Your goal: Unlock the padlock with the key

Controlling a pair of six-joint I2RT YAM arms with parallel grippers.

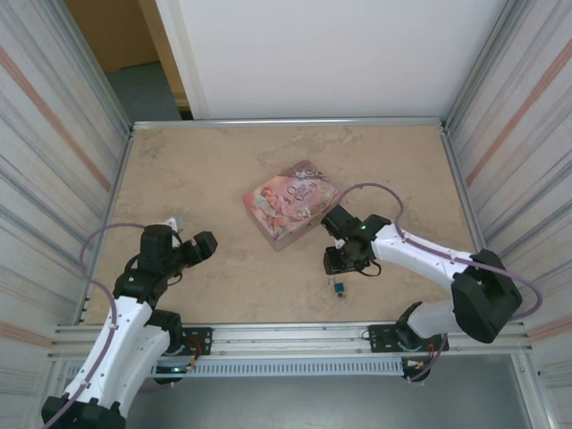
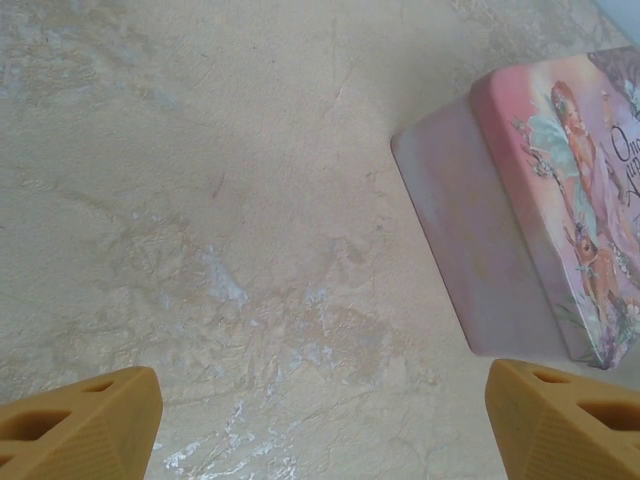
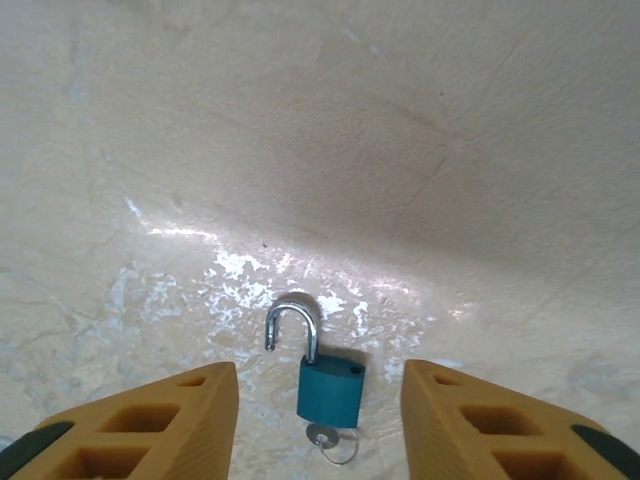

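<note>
The padlock (image 3: 330, 385) sits on the worktop (image 3: 300, 120) below the fingers (image 3: 160, 420) of the right claw (image 3: 318, 400), touching neither. That claw stands partly open and holds nothing. The shackle (image 3: 295, 320) is swung free at one end, and the key (image 3: 330, 440) sticks out of the base, on the side nearest the claw's palm. The lock looks small, light, hard and smooth, so a nudge would likely make it skid or tip. The flat sides of its body seem a safer hold than the thin shackle. The left claw (image 2: 320, 400) gapes wide and empty, with the pink tin (image 2: 520, 250) ahead to its right.
</note>
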